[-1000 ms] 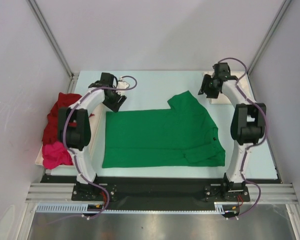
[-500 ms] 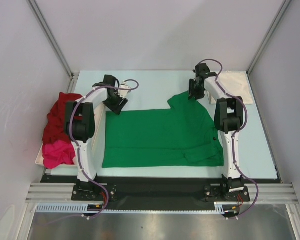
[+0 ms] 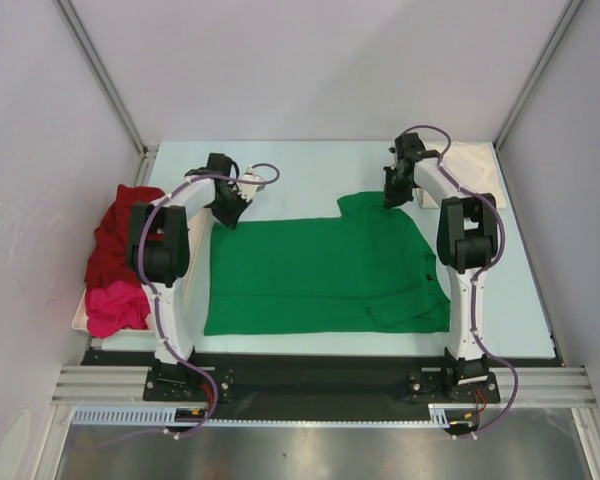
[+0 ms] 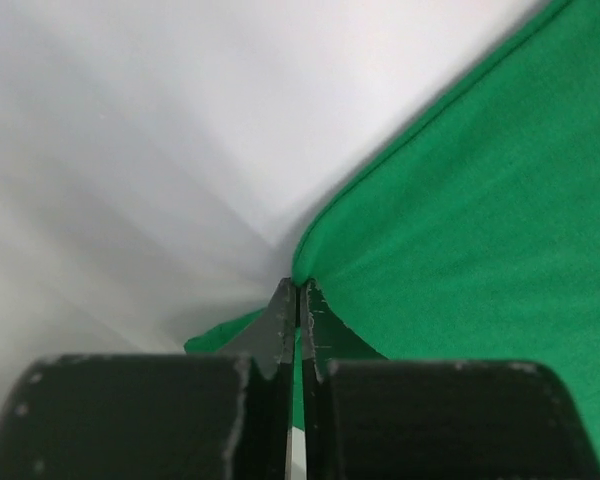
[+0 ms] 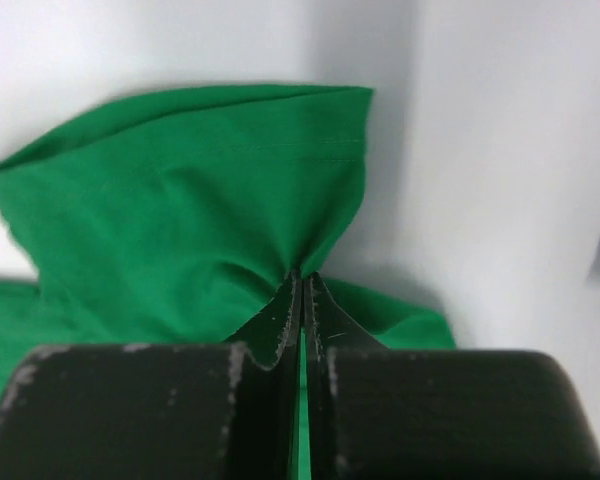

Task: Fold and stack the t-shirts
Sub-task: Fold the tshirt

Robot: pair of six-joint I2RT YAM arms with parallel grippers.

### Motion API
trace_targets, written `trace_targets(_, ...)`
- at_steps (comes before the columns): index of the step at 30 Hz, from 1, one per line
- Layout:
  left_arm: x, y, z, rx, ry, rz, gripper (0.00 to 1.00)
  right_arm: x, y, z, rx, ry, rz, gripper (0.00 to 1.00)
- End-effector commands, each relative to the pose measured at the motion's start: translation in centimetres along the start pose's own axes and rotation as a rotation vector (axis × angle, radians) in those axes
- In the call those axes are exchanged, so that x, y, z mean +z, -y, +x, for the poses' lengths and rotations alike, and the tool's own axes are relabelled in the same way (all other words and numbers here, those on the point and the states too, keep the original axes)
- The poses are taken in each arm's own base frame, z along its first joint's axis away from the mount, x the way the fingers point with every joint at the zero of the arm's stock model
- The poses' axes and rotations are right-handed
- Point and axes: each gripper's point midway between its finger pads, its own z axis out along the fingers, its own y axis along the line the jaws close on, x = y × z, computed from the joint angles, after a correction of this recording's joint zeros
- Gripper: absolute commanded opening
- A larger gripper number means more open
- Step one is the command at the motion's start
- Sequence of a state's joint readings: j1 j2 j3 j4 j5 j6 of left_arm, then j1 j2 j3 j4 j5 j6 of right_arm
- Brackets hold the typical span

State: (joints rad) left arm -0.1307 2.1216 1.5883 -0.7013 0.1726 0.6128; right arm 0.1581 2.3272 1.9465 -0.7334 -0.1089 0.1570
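A bright green t-shirt (image 3: 320,272) lies spread flat across the middle of the table. My left gripper (image 3: 223,217) is shut on its far left corner, and the left wrist view shows the jaws pinching the green hem (image 4: 298,285). My right gripper (image 3: 391,200) is shut on the far right sleeve; in the right wrist view the green cloth (image 5: 200,190) bunches into the closed jaws. A dark red t-shirt (image 3: 120,225) and a magenta pink t-shirt (image 3: 112,305) lie heaped at the left edge. A cream-white t-shirt (image 3: 470,170) lies at the far right corner.
A shallow cream tray (image 3: 79,315) holds the red and pink heap at the left. Grey walls close in the table at the back and sides. The arm bases stand on the black rail (image 3: 320,380) at the near edge.
The right arm came down to the green sleeve and shut on it. The left gripper, open before, closed on the shirt's far left corner.
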Motion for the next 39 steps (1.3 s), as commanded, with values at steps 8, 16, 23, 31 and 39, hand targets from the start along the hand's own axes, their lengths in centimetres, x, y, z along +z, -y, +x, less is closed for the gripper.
trace_targets(8, -6.1, 1.7, 1.6, 0.046, 0.104, -0.084, 0.00, -10.7, -1.9, 0.2, 0.001, 0.181, -0.055, 0.00)
trace_targets(16, -8.4, 5.7, 4.1, 0.135, 0.118, -0.072, 0.00, -14.4, -0.2, 6.9, 0.043, 0.177, -0.015, 0.00)
trace_targets(23, -7.6, 11.0, 9.0, 0.158, 0.069, 0.024, 0.00, -14.7, 2.7, 14.4, 0.087, 0.107, 0.068, 0.00)
trace_targets(31, -6.8, 12.6, 11.2, 0.143, 0.015, 0.061, 0.00, -11.9, 3.4, 17.8, 0.171, 0.049, 0.044, 0.00)
trace_targets(39, -7.8, 11.4, 11.1, 0.164, 0.009, -0.005, 0.00, -13.3, 3.9, 18.4, 0.187, 0.041, 0.082, 0.00)
